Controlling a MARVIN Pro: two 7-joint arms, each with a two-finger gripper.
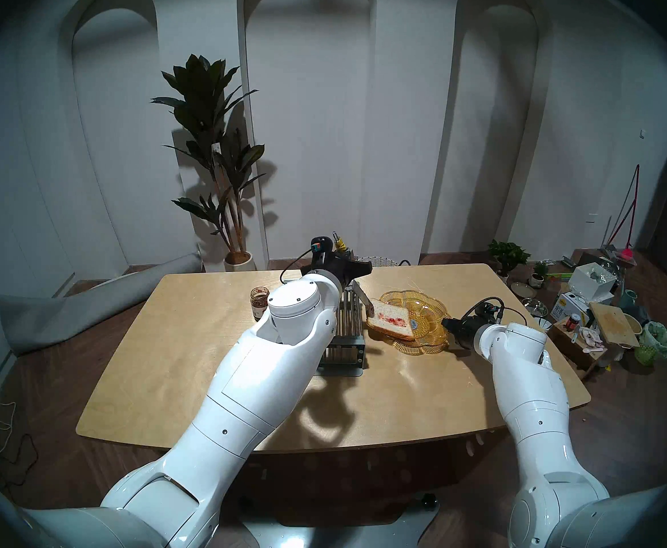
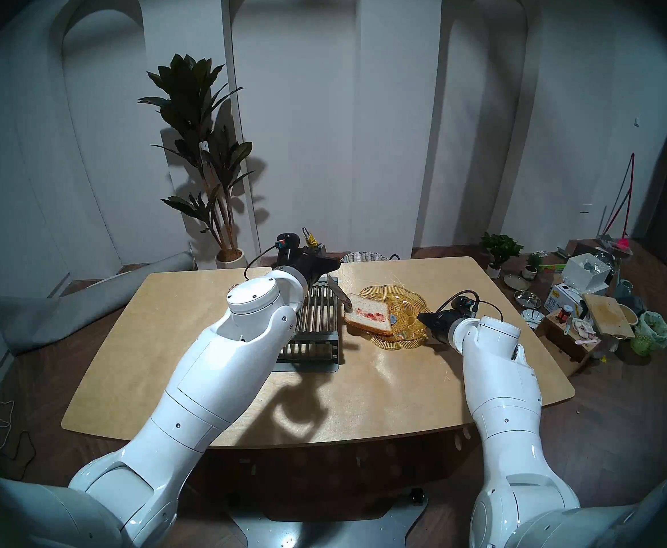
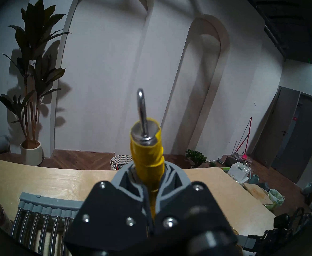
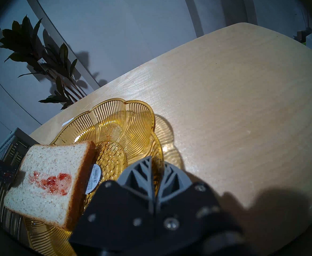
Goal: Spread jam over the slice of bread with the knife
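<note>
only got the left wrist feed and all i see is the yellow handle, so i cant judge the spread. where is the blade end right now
Observer: The knife slants down, its tip at the left edge of the slice of bread.
Operator: any jam on it yet
Observer: Yes, a red jam smear across the middle; the rest of the top is bare.
Operator: what is the right claw doing
Observer: The right claw is pinched on the rim of the amber plate that the bread leans on.
</note>
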